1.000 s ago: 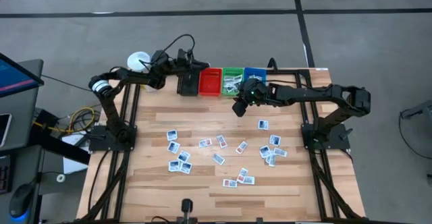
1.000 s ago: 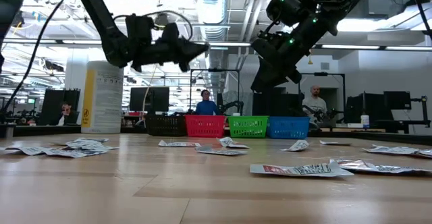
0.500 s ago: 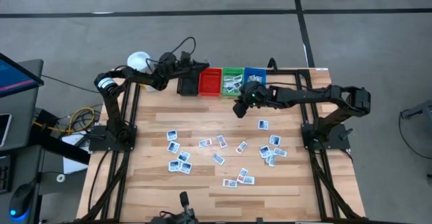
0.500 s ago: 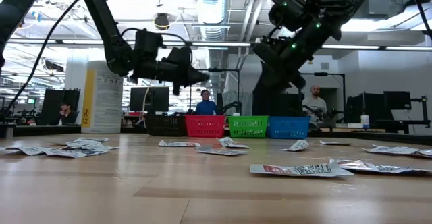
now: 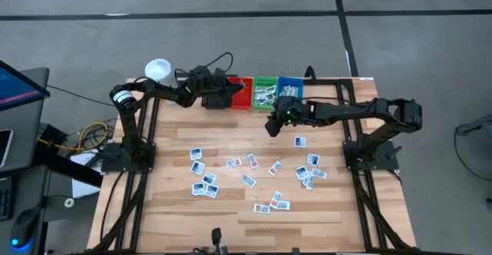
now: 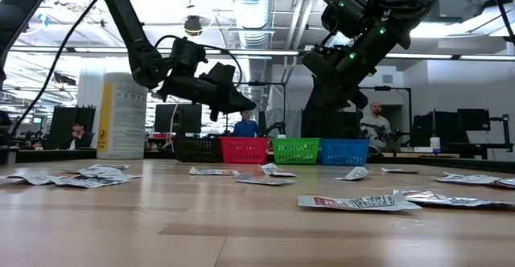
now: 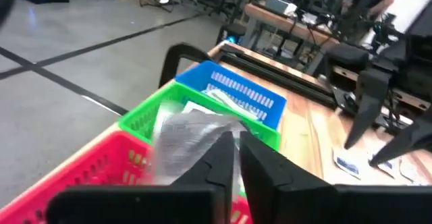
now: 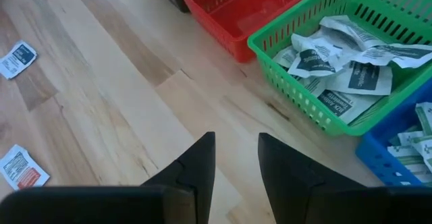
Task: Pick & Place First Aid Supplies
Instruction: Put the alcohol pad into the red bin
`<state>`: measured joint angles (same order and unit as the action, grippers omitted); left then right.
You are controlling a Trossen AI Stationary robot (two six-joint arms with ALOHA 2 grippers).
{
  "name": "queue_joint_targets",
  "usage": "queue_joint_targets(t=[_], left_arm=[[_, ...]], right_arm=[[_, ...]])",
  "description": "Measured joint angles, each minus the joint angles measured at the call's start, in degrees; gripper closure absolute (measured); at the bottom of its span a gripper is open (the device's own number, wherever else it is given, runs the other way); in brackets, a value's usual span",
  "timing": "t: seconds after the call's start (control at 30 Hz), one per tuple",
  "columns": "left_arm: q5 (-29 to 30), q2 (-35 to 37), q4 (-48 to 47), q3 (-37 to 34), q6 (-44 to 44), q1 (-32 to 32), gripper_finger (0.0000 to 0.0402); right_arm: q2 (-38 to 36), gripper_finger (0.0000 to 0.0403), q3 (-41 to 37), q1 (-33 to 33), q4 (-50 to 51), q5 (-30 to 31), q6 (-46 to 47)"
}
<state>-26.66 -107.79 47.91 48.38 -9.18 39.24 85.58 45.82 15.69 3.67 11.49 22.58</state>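
Observation:
My left gripper (image 5: pixel 234 88) reaches along the table's far edge over the red bin (image 5: pixel 240 94) and is shut on a small white packet (image 7: pixel 189 136) at its fingertips. My right gripper (image 5: pixel 270 124) hangs open and holds nothing, above bare wood just in front of the bins (image 8: pixel 236 150). The green bin (image 8: pixel 337 62) holds several packets and the blue bin (image 5: pixel 290 88) some more. Many packets (image 5: pixel 250 163) lie flat across the middle of the table. My left gripper pinches the packet by its near edge (image 7: pixel 210 131) between the two fingertips. The fingers come almost level from the table's left, slanting slightly down. The packet sticks out past the tips, lifted clear above the red and green bins.
A black bin (image 5: pixel 211 97) stands left of the red one at the far edge. A white canister with a yellow strip (image 6: pixel 121 114) stands at the far left corner. People sit in the room behind the table (image 6: pixel 245 122).
My left gripper has come down and gone toward the table's right, from high above the red bin to lower over it. It has tipped from pointing upward-level to slightly downward, and the packet has gone with it.

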Motion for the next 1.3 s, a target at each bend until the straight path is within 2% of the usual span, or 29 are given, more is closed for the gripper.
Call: queue_joint_targets(t=[0.3, 0.53, 0.67, 1.03, 1.17, 1.3], left_arm=[[3.6, 0.0, -1.5, 0.0, 0.4, -0.9, 0.0301], [7.4, 2.8, -7.3, 0.0, 0.4, -0.8, 0.0290], [7.2, 7.3, -13.0, 0.0, 2.1, -1.0, 0.0296], [7.0, 24.0, -37.1, -0.7, 18.1, -4.6, 0.0305], [6.9, 29.3, -40.2, -4.3, 19.3, -6.3, 0.0305], [6.9, 34.5, -40.2, -9.6, 18.4, -8.0, 0.0306]], right_arm=[[0.0, 0.0295, 0.0, -1.9, 0.2, 0.5, 0.0], [0.0, 0.0295, 0.0, -4.0, 1.7, 0.6, 1.6], [0.0, 0.0295, 0.0, -5.7, 5.4, 1.1, 2.4], [0.0, 0.0295, 0.0, -12.9, 16.7, 3.4, 2.4], [0.0, 0.0295, 0.0, -15.5, 19.9, 0.3, -0.6], [0.0, 0.0295, 0.0, -16.0, 24.9, 0.6, -0.2]])
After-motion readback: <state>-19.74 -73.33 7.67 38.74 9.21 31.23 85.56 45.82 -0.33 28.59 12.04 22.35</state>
